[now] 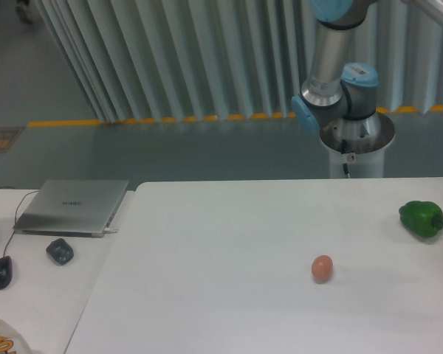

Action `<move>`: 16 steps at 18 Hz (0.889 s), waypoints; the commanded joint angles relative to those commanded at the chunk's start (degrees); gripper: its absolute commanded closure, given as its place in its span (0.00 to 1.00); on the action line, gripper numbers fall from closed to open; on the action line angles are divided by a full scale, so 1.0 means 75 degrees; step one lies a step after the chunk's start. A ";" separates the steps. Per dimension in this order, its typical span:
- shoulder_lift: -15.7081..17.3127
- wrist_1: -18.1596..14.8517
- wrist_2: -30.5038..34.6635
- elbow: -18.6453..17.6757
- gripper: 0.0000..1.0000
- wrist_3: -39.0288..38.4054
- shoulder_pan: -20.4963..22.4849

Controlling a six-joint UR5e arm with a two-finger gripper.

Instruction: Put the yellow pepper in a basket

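Egg (322, 268) mid-table (207, 295); green pepper (422, 219) far right edge.

White table (229, 243) carried a brown egg (322, 268) mid-right, green pepper (422, 219) at right edge; closed laptop (72, 206), dark lump (60, 251) and mouse (1, 271) sat far left.

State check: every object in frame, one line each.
green pepper: resting on table, far right, untouched
brown egg: lying on table, alone
laptop: lid closed
mouse: resting on side desk
arm: raised behind table; fingers out of view
yellow pepper, basket: not visible
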 joint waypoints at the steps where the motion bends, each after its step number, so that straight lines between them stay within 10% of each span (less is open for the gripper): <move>1: 0.0198 0.0082 0.0139 -0.0292 0.00 0.0255 0.0000; 16: 0.0095 -0.0246 0.0399 0.0150 0.00 0.0785 -0.0176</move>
